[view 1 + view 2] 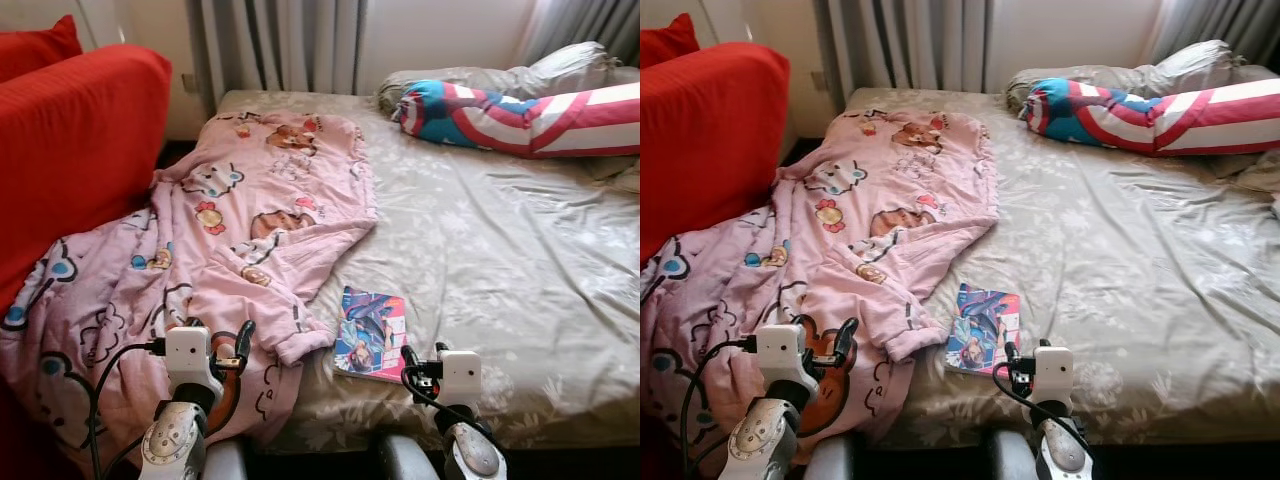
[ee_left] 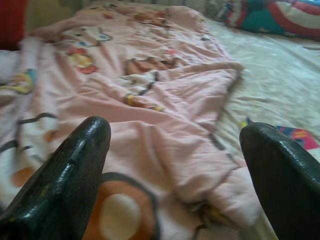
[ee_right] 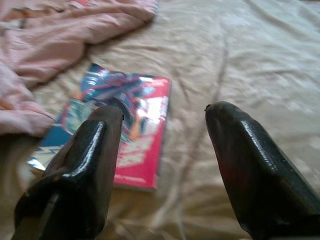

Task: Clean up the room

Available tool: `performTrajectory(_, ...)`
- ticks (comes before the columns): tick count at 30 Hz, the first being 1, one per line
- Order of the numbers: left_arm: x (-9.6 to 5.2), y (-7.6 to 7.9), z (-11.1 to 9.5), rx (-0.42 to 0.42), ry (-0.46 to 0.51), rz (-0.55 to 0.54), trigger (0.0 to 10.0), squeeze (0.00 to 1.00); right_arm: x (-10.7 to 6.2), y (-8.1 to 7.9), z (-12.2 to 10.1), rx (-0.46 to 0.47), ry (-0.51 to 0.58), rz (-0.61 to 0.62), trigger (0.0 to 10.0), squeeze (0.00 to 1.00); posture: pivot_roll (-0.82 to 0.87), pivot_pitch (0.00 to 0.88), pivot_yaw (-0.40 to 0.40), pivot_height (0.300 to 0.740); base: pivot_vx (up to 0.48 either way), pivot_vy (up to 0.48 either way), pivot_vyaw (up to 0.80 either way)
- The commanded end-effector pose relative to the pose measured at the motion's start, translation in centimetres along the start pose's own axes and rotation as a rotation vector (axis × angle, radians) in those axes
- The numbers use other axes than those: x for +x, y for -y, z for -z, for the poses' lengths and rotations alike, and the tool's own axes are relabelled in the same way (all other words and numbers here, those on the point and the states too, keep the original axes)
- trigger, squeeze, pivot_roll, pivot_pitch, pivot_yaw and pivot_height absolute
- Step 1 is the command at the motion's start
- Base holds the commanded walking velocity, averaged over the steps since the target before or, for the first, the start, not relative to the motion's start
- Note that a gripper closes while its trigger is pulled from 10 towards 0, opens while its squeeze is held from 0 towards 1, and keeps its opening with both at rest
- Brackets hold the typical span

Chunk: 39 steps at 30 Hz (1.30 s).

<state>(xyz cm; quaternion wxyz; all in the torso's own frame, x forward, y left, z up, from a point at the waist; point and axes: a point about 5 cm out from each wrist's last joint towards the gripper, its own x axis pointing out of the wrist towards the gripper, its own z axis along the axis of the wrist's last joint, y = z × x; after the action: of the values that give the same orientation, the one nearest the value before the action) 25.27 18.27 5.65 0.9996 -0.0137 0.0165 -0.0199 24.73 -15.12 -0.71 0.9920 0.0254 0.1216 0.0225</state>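
Right gripper [image 3: 162, 165]: released, empty, poised over the bed's [image 1: 520, 260] near edge beside the comic book [image 1: 370, 334]. Left gripper [image 2: 175, 165]: released, above the rumpled pink cartoon blanket [image 1: 215, 250] spilling off the near left corner. Progress, judged: hardly begun; book unretrieved, blanket unfolded.

Crumpled pink cartoon-print blanket [image 1: 230, 240] across the bed's left half; glossy colourful magazine [image 1: 370, 334] flat just beside its hem

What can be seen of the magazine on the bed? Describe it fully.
The magazine is thin and glossy, with a colourful illustrated cover in blue, red and pink. It lies closed and flat on the grey-beige floral bedsheet, near the bed's front edge, beside the pink cartoon blanket. The open right gripper hovers just short of it.
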Motion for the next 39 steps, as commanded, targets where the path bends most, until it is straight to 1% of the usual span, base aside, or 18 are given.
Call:
performTrajectory(1,0.0,0.2,0.2,0.005,-0.015,0.009,10.0,0.00,0.0,0.1,0.0,-0.004,-0.007,0.002,10.0,0.00,-0.03,0.061,-0.052,0.582,0.000,0.000,0.00)
performTrajectory(3,0.0,0.2,0.2,0.005,-0.015,0.010,10.0,0.00,0.0,0.0,-0.1,0.007,0.010,-0.003,10.0,0.00,-0.03,0.061,-0.051,0.582,0.000,0.000,0.00)
performTrajectory(14,0.0,0.2,0.3,0.005,-0.025,0.011,10.0,0.00,-0.1,-0.2,0.0,0.016,0.006,-0.021,10.0,0.00,-0.03,0.061,-0.050,0.582,0.000,0.000,0.00)
performTrajectory(19,0.0,0.2,0.3,0.003,-0.027,0.010,10.0,0.00,-0.1,-0.5,0.0,-0.003,0.010,-0.056,10.0,0.00,-0.03,0.061,-0.050,0.582,0.000,0.000,0.00)
performTrajectory(24,0.1,0.2,0.3,0.001,-0.027,0.011,10.0,0.00,-0.2,-0.6,0.2,-0.010,0.004,-0.072,10.0,0.00,-0.03,0.061,-0.050,0.582,0.000,0.000,0.73)
performTrajectory(30,0.1,0.2,0.3,-0.001,-0.027,0.011,10.0,0.00,-0.3,-0.7,0.8,0.003,-0.017,-0.079,10.0,0.00,-0.03,0.060,-0.050,0.582,0.000,0.000,0.76)
performTrajectory(34,0.1,0.3,0.3,-0.002,-0.027,0.013,10.0,0.00,-0.4,-0.6,1.3,0.013,-0.040,-0.077,10.0,0.00,-0.03,0.060,-0.050,0.582,0.000,0.000,0.00)
performTrajectory(39,0.2,0.3,0.3,-0.002,-0.028,0.016,10.0,0.00,-0.3,0.2,1.9,0.020,-0.089,-0.031,10.0,0.00,-0.03,0.061,-0.049,0.582,0.000,0.000,0.00)
